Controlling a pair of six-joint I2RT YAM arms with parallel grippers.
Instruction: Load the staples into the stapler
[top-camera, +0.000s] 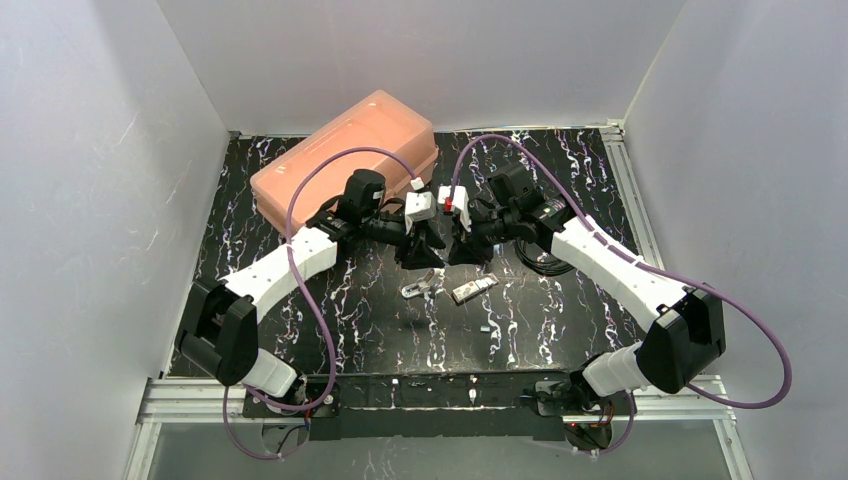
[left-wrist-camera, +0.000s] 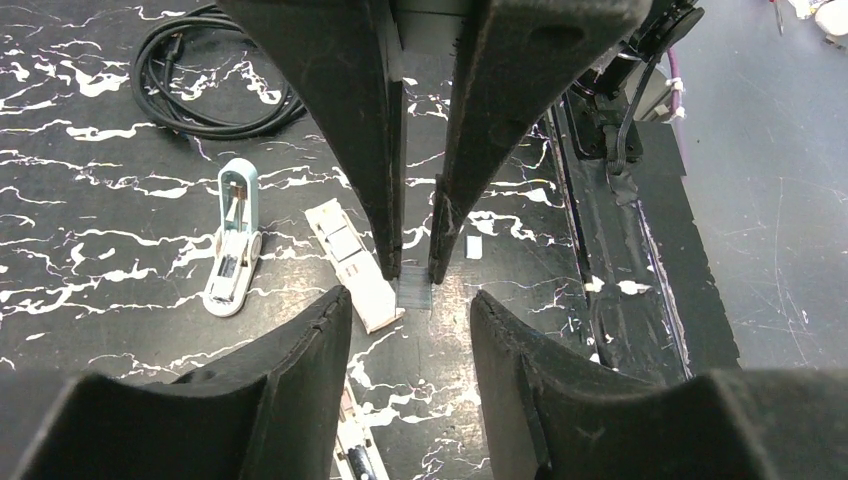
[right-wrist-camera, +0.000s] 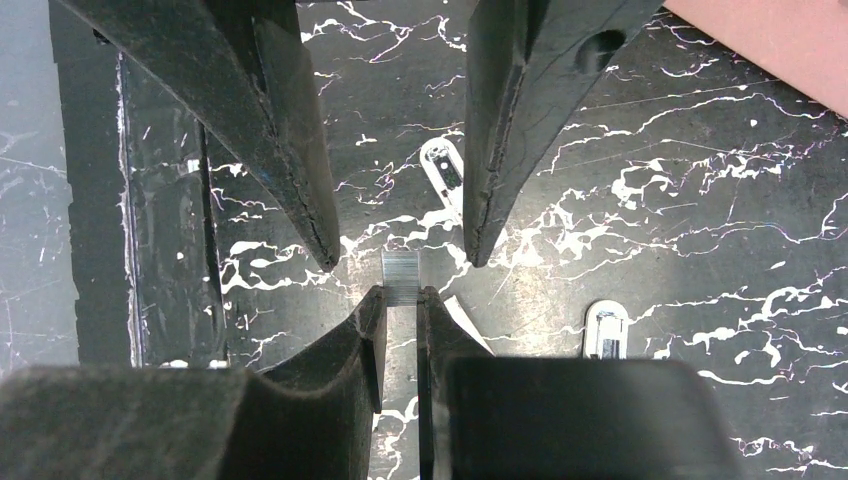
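Observation:
My right gripper (right-wrist-camera: 400, 292) is shut on a short silvery strip of staples (right-wrist-camera: 400, 272), which sticks out past its fingertips. My left gripper (left-wrist-camera: 409, 293) faces it tip to tip and is open; its fingers stand on either side of the strip of staples (left-wrist-camera: 415, 292) without touching it. The staple box, tan and white, lies flat on the table just beside the strip. From above it is the staple box below the right gripper (top-camera: 468, 258), with the left gripper (top-camera: 420, 262) close alongside.
A white and silver stapler-like piece (top-camera: 422, 285) lies under the left gripper. Another small pale blue-white one (left-wrist-camera: 235, 240) lies farther back. A coiled black cable (left-wrist-camera: 215, 75) sits to the right, and a pink lidded box (top-camera: 345, 160) stands at the back left.

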